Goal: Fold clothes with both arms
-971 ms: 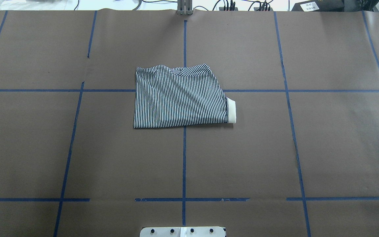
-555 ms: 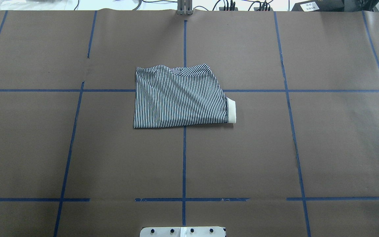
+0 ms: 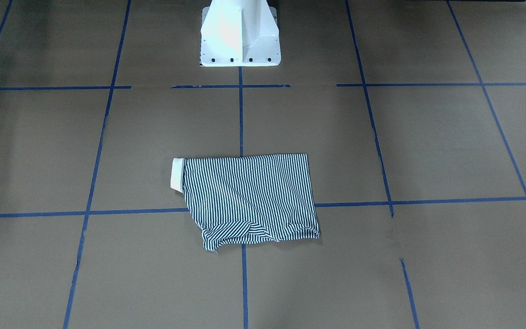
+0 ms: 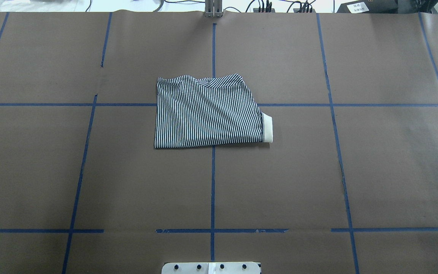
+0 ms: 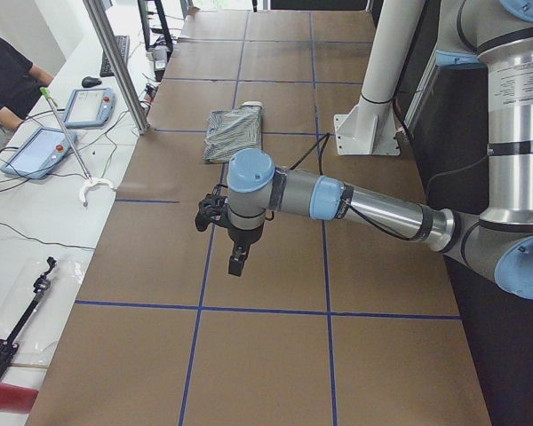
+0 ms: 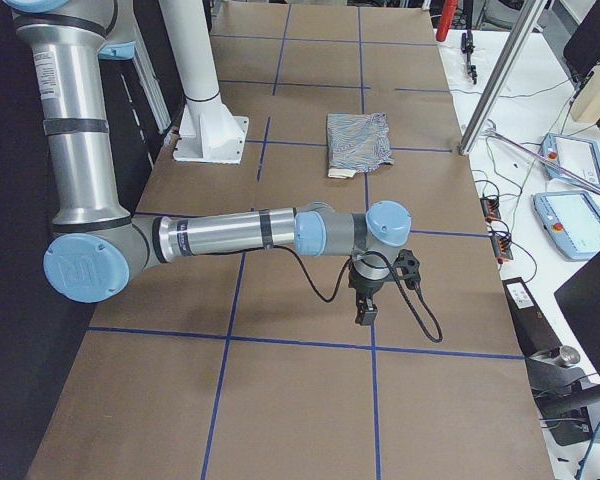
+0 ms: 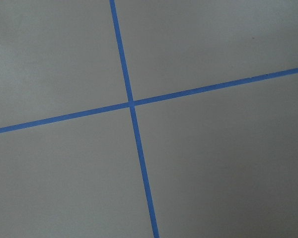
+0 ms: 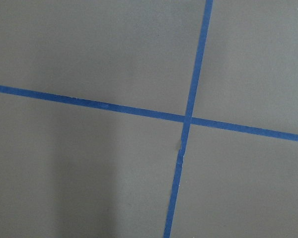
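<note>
Polo shirt point(image 4: 207, 112), striped navy and white, lies folded into a compact rectangle at the middle of the brown tabletop point(image 4: 375, 171). It sits astride the crossing of two blue tape lines point(image 4: 212, 182), and nothing holds it.

At the robot's left end of the tabletop, we see the left arm point(image 5: 373, 206) stretched out level. The left end effector point(image 5: 235, 266) hangs pointing down above the paper, well apart from the shirt. We cannot tell whether its fingers are spread or pressed together, since its wrist camera shows only a tape crossing.

In the overhead view the shirt's left edge is straight and its far edge is rumpled. The cream collar point(image 4: 267, 128) peeks out at its right edge. The white pedestal point(image 3: 240, 41) stands behind it, on the centre line.

At the robot's right end, the right arm point(image 6: 230, 235) reaches out the same way. The right end effector point(image 6: 364, 312) points down over bare paper, far from the shirt. We cannot tell how its fingers stand either.
</note>
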### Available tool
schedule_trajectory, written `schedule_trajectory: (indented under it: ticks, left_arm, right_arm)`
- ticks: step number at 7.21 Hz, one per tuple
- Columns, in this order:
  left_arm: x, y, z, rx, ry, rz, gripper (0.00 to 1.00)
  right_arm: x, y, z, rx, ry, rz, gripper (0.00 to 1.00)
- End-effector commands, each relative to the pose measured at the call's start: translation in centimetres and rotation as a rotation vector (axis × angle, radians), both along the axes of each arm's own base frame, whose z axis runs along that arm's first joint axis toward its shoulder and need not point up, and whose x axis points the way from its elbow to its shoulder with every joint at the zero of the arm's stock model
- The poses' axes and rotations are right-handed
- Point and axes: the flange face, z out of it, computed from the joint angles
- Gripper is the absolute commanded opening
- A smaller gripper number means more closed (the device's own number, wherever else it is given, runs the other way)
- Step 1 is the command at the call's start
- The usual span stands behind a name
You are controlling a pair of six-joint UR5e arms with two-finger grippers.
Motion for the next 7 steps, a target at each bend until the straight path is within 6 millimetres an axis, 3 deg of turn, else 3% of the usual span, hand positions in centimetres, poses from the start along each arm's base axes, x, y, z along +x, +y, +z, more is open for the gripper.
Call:
schedule_trajectory:
  ticks: [1, 3, 7]
  left_arm:
    - [0.0, 0.0, -0.2, 0.005, 0.002, 0.001, 1.00]
    - [0.2, -0.1, 0.2, -0.003, 0.002, 0.004, 1.00]
    - [0.2, -0.2, 0.4, -0.010, 0.002, 0.005, 1.00]
  right_arm:
    - [-0.1, -0.4, -1.5, 0.043, -0.003, 0.001, 1.00]
    - [-0.1, 0.0, -0.8, 0.028, -0.006, 0.001, 1.00]
    - [0.0, 1.6, -1.4, 0.035, -0.033, 0.004, 1.00]
